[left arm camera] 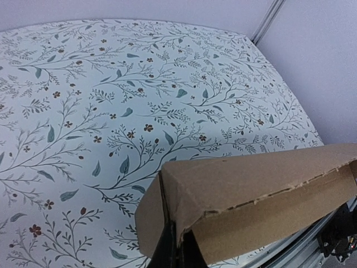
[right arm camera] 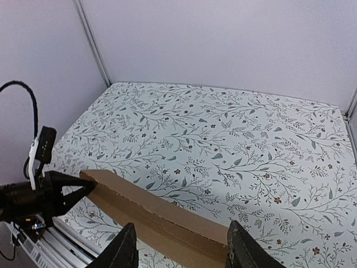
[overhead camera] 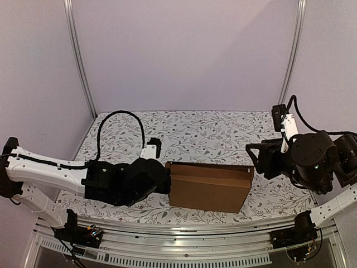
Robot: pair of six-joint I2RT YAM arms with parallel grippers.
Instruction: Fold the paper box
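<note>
Left claw (overhead camera: 163,177) is pinched shut on the left end of the paper box (overhead camera: 209,187), which stands open on the front part of the flowered table (overhead camera: 195,134), btw both arms. Right claw (right arm camera: 181,247) stands wide at its right end, holding nothing.

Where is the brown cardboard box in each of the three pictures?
Top external: the paper box lies low in the middle of the picture.
Left wrist: the paper box fills the bottom right corner, seen close up.
Right wrist: the paper box runs slantwise from the left side down to the bottom edge.
Shared landmark: the flowery tablecloth under it shows in all three views.
</note>
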